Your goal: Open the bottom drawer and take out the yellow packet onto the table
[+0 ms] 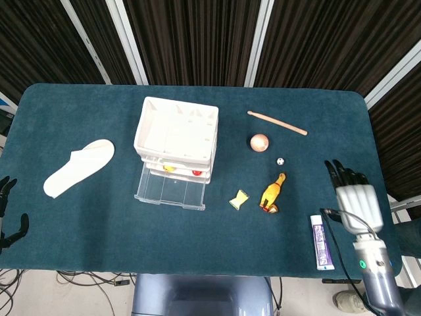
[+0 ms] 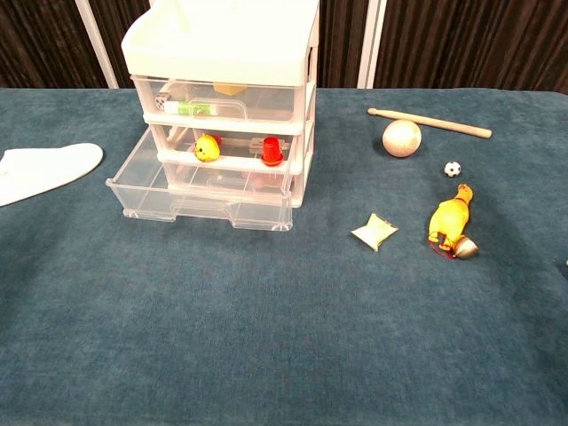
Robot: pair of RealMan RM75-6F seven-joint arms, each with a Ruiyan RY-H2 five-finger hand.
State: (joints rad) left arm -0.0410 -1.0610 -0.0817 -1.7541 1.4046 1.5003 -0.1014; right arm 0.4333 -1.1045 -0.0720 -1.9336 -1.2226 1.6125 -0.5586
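Note:
The yellow packet (image 1: 239,199) (image 2: 374,232) lies flat on the teal table (image 1: 99,217), right of the drawer unit. The white three-drawer unit (image 1: 177,135) (image 2: 226,89) has its clear bottom drawer (image 1: 170,191) (image 2: 200,195) pulled out, with nothing visible inside. My right hand (image 1: 352,195) is at the table's right edge, fingers spread, holding nothing, far from the packet. My left hand (image 1: 6,214) shows only as dark fingers at the left frame edge, off the table. Neither hand appears in the chest view.
A yellow rubber chicken (image 1: 272,192) (image 2: 451,225) lies just right of the packet. Behind it are a small ball (image 1: 280,160), a peach ball (image 1: 259,141) and a wooden stick (image 1: 277,122). A tube (image 1: 320,242) lies front right, a white slipper (image 1: 77,167) at left.

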